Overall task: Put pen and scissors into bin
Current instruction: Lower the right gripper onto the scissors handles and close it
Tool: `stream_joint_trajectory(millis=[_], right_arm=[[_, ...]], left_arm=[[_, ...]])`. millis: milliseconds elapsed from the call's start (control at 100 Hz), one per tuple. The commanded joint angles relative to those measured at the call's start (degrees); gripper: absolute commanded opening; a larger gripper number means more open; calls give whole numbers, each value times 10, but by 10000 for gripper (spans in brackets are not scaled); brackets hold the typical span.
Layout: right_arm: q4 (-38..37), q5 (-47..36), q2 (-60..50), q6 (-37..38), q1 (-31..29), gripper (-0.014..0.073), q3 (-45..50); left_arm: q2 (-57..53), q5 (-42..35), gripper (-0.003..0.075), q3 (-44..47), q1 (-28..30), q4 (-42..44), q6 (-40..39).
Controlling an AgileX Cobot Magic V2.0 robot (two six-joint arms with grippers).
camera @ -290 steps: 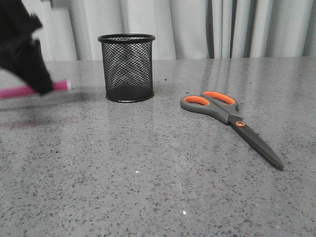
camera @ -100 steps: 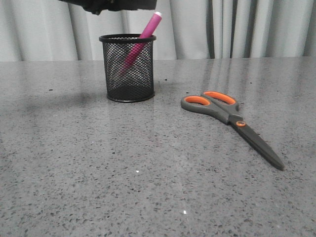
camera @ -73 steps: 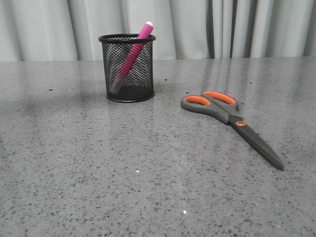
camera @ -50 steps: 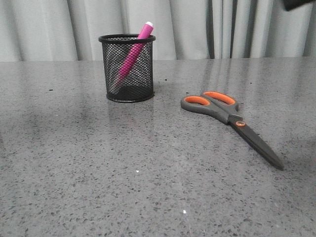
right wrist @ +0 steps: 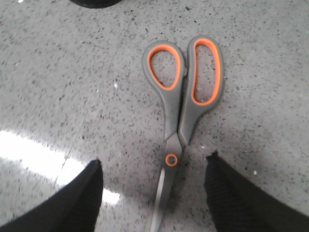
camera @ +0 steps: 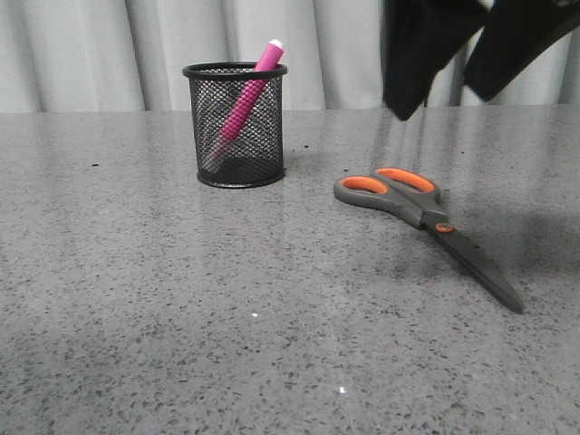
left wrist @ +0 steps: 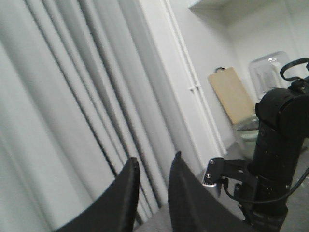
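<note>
Already pen (camera: 245, 97) leans inside bin (camera: 238, 125); right gripper (right wrist: 152, 193) spread wide, empty, straddling scissors (right wrist: 179, 116) pivot for pickup; left gripper (left wrist: 150, 191) nearly closed, empty.

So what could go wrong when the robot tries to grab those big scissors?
The scissors lie flat on the table, so the open right gripper straddling the orange screw could slip off the thin blades. The bin is small and already holds the leaning pen, so the scissors might bump the pen or tip the bin.
</note>
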Motion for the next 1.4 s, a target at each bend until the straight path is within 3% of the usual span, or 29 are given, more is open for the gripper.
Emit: stream_joint_trajectory(millis=[0,180,310,540,840,1390], right_arm=[[15,-6,9,8,-25,414,-27],[68,-9,30,2,-79,414,-26],[102,-17,43,-23,-83,414,-26],[102,-27,92,-23,-78,414,-26],[102,-51,126,-21,-105,414,-27],[104,-66,167,-21,-117,414,-31]], left_arm=[[-34,-53,126,5,0,-37,-8],[-57,-38,126,6,0,-37,-54],[-57,-24,126,6,0,-36,-60],[-57,-12,126,6,0,-33,-60],[-57,62,125,6,0,-53,-63],[-57,63,125,6,0,-63,-63]])
